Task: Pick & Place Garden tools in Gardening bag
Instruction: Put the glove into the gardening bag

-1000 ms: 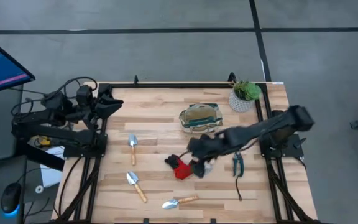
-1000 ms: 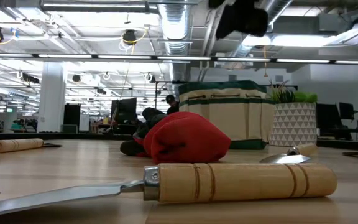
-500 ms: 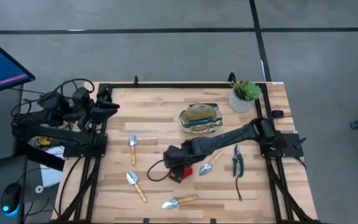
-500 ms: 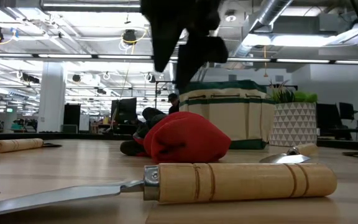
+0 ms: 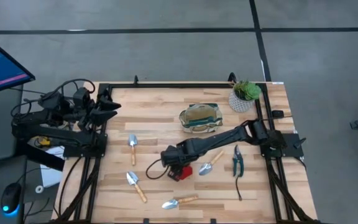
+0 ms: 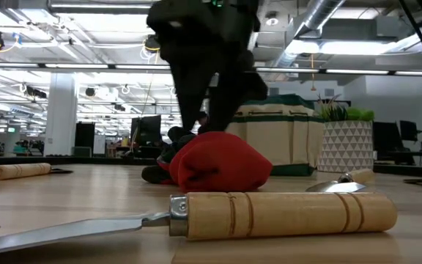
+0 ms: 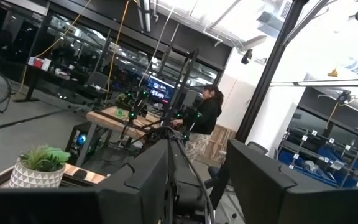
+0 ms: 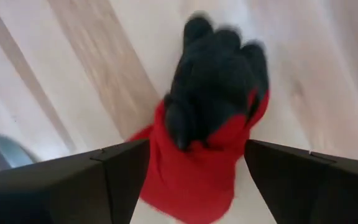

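The red-and-black glove (image 5: 180, 172) (image 6: 218, 165) (image 8: 213, 106) lies crumpled on the wooden table near its middle. My right gripper (image 5: 168, 157) (image 6: 196, 125) (image 8: 194, 149) points steeply down over it, open, with one finger on each side of the glove. The beige gardening bag (image 5: 199, 118) (image 6: 269, 132) stands upright just beyond. Several trowels lie flat: (image 5: 132, 148), (image 5: 135, 185), (image 5: 180, 201), (image 5: 209, 165). The pruning shears (image 5: 237, 160) lie at the right. My left gripper (image 5: 107, 104) (image 7: 194, 186) waits open at the table's far left corner, raised.
A green plant in a white pot (image 5: 244, 94) (image 6: 346, 143) stands at the far right corner beside the bag. The nearest trowel's wooden handle (image 6: 284, 214) lies across the front of the table. People and desks show in the room behind.
My right gripper has come down near the middle of the table, shifting slightly sideways, tipping steeper, and now stands low over the glove. The glove and the tools have stayed where they were.
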`<action>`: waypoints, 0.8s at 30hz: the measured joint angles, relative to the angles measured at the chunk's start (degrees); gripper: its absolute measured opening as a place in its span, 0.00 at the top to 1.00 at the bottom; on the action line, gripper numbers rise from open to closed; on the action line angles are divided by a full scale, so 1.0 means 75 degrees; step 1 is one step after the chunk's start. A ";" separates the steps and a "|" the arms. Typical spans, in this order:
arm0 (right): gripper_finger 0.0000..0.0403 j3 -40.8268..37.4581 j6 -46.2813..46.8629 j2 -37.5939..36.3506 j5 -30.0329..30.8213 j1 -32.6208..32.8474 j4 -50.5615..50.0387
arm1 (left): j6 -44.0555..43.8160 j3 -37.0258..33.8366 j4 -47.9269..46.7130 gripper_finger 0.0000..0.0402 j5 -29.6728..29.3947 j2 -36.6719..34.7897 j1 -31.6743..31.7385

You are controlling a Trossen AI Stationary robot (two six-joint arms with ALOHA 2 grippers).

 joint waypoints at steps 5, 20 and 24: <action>0.34 -0.0010 -0.0113 0.0236 -0.0104 0.0053 0.0400 | -0.0003 0.0000 0.0000 0.52 -0.0006 0.0015 0.0000; 0.06 0.0038 0.0067 0.0846 -0.0997 -0.0039 0.0721 | -0.0213 -0.0007 -0.0024 0.48 -0.0032 0.0183 0.0000; 0.21 0.0033 0.0321 0.0855 -0.0653 -0.0032 0.0542 | -0.0216 -0.0006 -0.0135 0.50 -0.0032 0.0185 0.0000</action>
